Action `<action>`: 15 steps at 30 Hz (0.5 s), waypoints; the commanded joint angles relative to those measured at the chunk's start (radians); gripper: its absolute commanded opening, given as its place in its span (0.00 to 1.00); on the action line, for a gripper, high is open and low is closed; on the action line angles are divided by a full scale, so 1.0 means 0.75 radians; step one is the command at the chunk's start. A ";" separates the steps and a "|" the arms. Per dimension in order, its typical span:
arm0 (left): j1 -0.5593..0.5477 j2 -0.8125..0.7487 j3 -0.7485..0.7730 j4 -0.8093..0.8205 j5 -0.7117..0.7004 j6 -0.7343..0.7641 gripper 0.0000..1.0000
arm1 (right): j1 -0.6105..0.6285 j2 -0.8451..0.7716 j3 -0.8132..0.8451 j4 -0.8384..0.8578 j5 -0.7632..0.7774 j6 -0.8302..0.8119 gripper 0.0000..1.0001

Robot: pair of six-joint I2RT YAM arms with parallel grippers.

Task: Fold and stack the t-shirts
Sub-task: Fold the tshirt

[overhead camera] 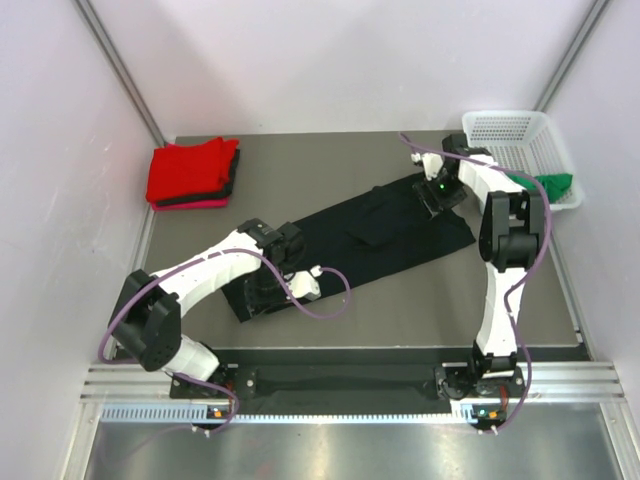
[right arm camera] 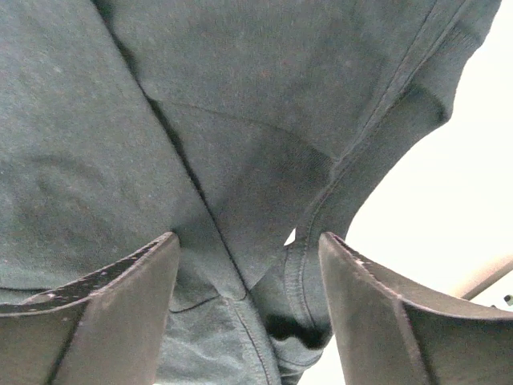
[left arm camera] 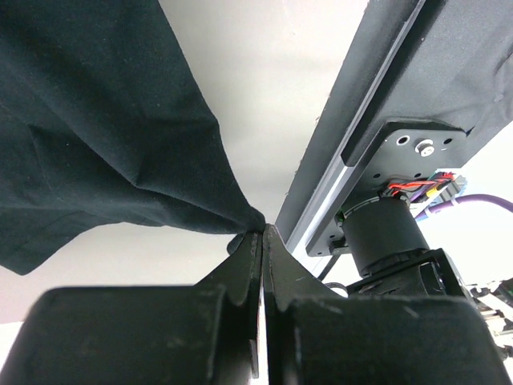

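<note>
- Top view: black shirt (overhead camera: 370, 235) lies spread at centre. Red shirt (overhead camera: 190, 165) tops a folded stack, far left. White basket (overhead camera: 505, 128), far right, holds green shirt (overhead camera: 548, 186) at its near corner.
- Left wrist: left gripper (left arm camera: 263, 234) is clamped tight, pinching the black shirt's edge.
- Right wrist: right gripper (right arm camera: 248, 249) is spread wide, straddling a black shirt fold without clamping it.

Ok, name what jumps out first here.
A black t-shirt lies stretched diagonally across mid-table, the left gripper shut on its near end and the right gripper open over its far end. A folded stack topped in red sits at the far left corner; a green shirt shows at the white basket, far right.
</note>
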State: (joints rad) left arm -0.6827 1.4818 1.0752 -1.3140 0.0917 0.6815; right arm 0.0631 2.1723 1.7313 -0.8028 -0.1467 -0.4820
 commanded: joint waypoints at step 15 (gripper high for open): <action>-0.084 0.055 0.133 -0.191 0.150 -0.023 0.00 | 0.114 0.486 0.667 -0.220 0.163 -0.067 0.51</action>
State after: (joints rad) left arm -0.7155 1.4975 1.1213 -1.3197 0.1429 0.6670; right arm 0.1024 2.4298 2.1567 -1.1145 -0.0547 -0.4915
